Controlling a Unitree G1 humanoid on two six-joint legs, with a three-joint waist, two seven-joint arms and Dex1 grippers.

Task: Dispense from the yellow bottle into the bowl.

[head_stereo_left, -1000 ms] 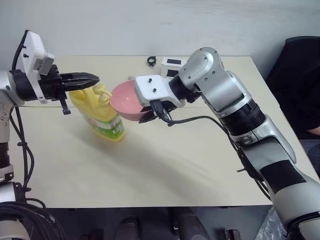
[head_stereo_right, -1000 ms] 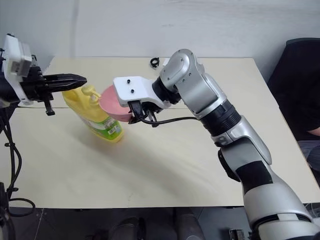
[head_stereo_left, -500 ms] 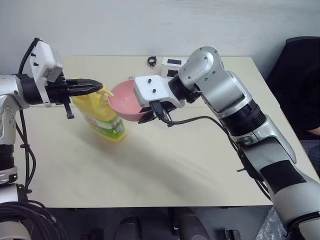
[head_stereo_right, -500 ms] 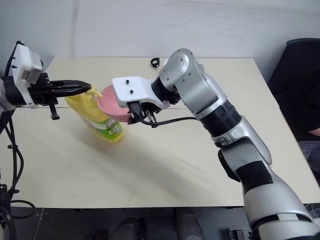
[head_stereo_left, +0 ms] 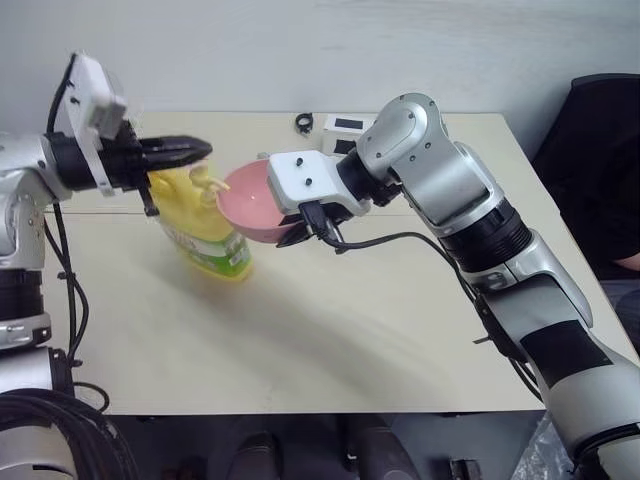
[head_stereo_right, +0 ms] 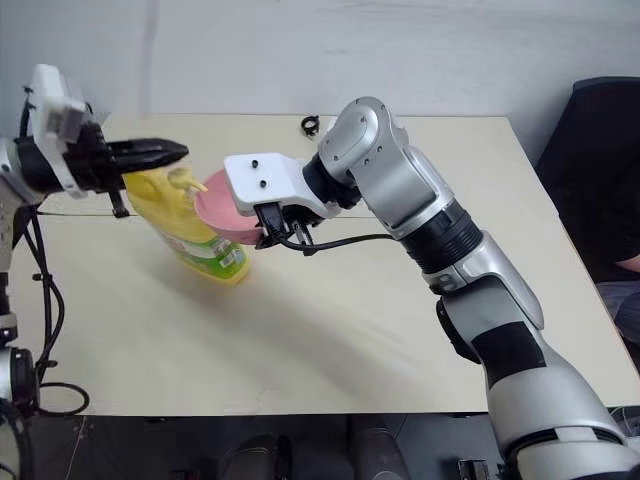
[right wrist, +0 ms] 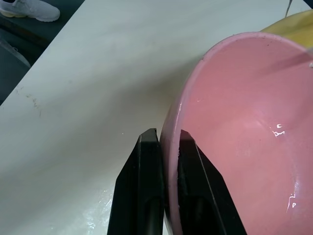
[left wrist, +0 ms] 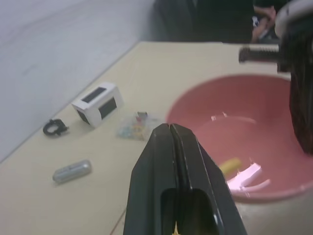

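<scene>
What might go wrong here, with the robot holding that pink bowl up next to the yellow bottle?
The right gripper pinches the pink bowl only by its thin rim, and the bowl is tilted, so it might slip or let liquid run out. The left gripper, shut, hovers just above the pump of the yellow bottle; a push off centre could tip the bottle or send the squirt past the bowl onto the table.

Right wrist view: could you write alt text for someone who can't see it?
Two black fingers pinch the rim of a glossy pink bowl, held over a pale table. A bit of the yellow bottle shows beyond the bowl.
</scene>
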